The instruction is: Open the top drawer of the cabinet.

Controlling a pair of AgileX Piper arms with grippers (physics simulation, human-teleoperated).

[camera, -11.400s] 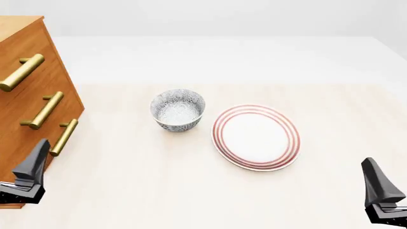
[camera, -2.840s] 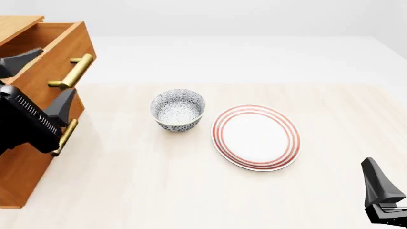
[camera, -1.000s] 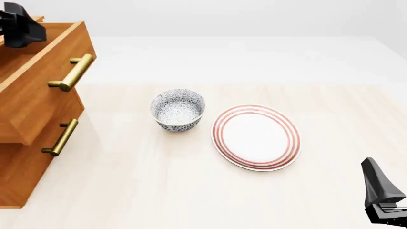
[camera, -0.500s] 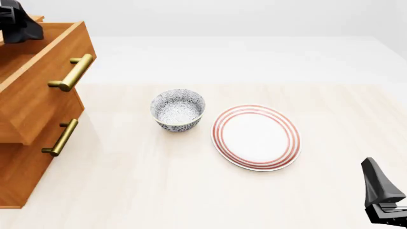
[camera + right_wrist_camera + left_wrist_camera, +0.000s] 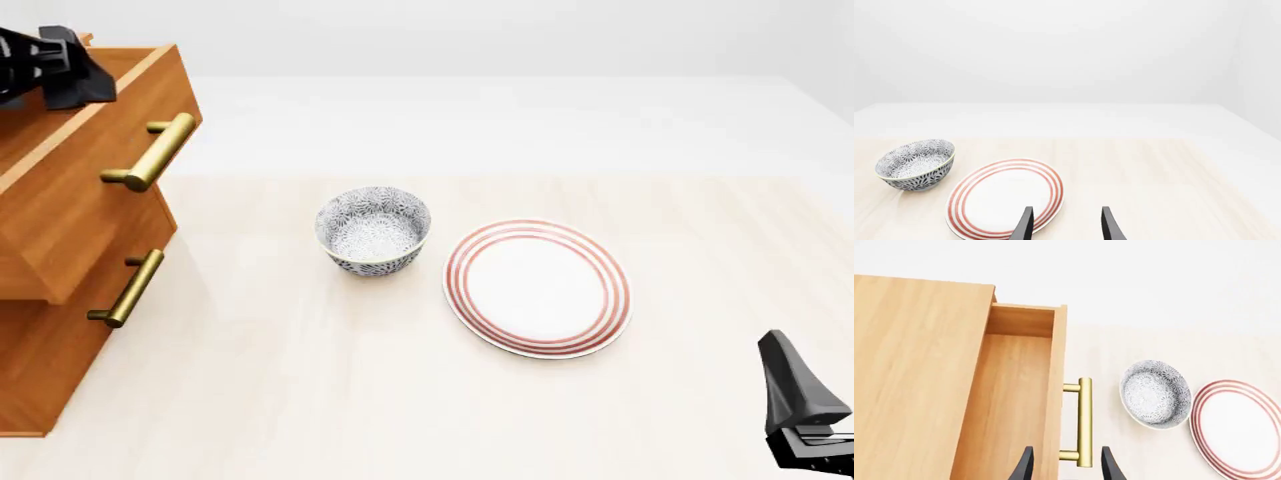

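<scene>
The orange-brown cabinet stands at the table's left edge. Its top drawer is pulled out toward the table's middle, past the drawer front below it, and its brass bar handle is free. My left gripper hovers above the open drawer's back part, clear of the wood. In the left wrist view the gripper is open and empty. It looks down on the cabinet top, the empty drawer box and the handle. My right gripper rests open at the near right.
A patterned grey bowl and a red-ringed white plate lie mid-table, right of the cabinet. The right wrist view shows the same bowl and plate ahead of the right gripper. A lower drawer handle juts out below.
The top drawer, earlier shut, was pulled out by my left gripper, which then let go and rose. Over the last half second that gripper dropped slightly and shifted right. The right arm stayed still.
</scene>
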